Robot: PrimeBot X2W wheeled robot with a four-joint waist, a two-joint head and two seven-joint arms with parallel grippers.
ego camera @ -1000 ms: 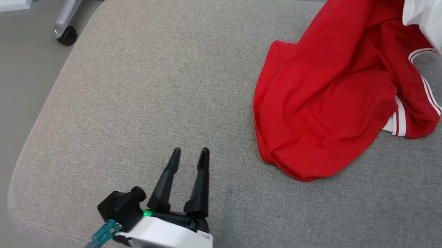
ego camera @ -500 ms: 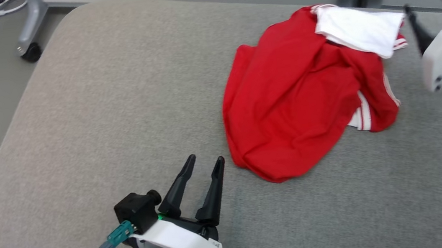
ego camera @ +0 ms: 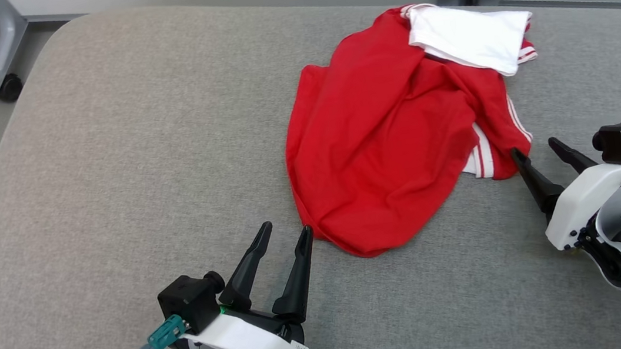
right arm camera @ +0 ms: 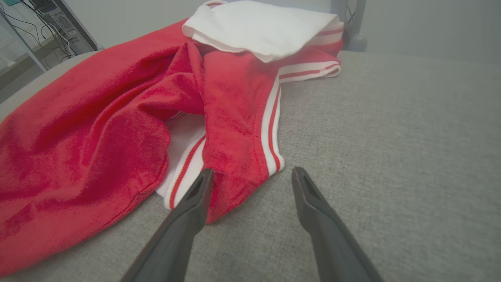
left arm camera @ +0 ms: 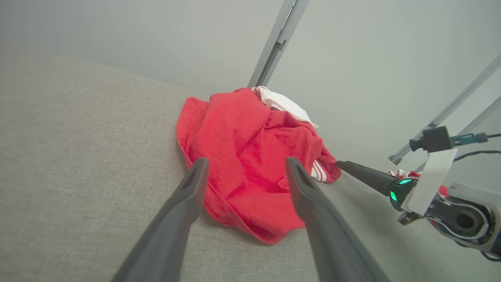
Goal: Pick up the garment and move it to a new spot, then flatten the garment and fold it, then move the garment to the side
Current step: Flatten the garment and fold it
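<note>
Grey cushion (ego camera: 108,164) | garment (ego camera: 378,148) — left claw (ego camera: 286,228) beside | right claw (ego camera: 533,147) at its edge

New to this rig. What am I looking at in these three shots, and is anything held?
This is a wheeled robot with two arms and three cameras. The wide shot comes from its head, looking down at a grey cushion. There its left hand is at lower left and its right hand at lower right. The other two shots come from wrist cameras, each looking along that hand's two dark fingers. A crumpled red garment with white trim lies on the cushion. Both hands are open and hold nothing. The right one sits at the garment's striped corner.
</note>
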